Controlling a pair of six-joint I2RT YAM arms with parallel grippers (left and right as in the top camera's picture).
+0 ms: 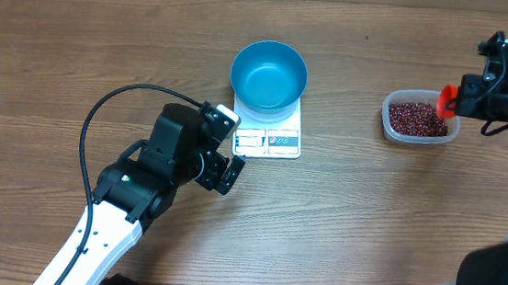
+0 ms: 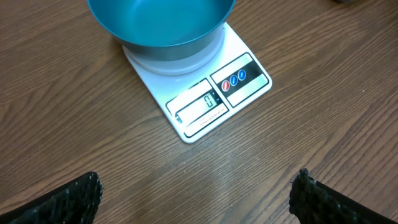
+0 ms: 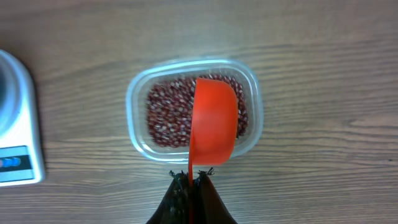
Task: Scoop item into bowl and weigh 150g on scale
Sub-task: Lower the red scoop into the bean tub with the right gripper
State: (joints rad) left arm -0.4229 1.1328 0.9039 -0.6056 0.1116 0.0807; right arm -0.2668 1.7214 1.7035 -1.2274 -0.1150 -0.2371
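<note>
The blue bowl stands empty on the white scale, whose display faces my left gripper. That gripper hovers open just in front of the scale, fingertips wide apart over bare wood. The red-brown beans lie in a clear tub at the right. My right gripper is shut on the handle of an orange scoop, which hangs over the tub, above the beans. The scoop shows at the tub's right edge from overhead.
A black cable loops from the left arm over the table's left half. The scale's corner shows at the left edge of the right wrist view. The table's far edge runs along the top of the overhead view.
</note>
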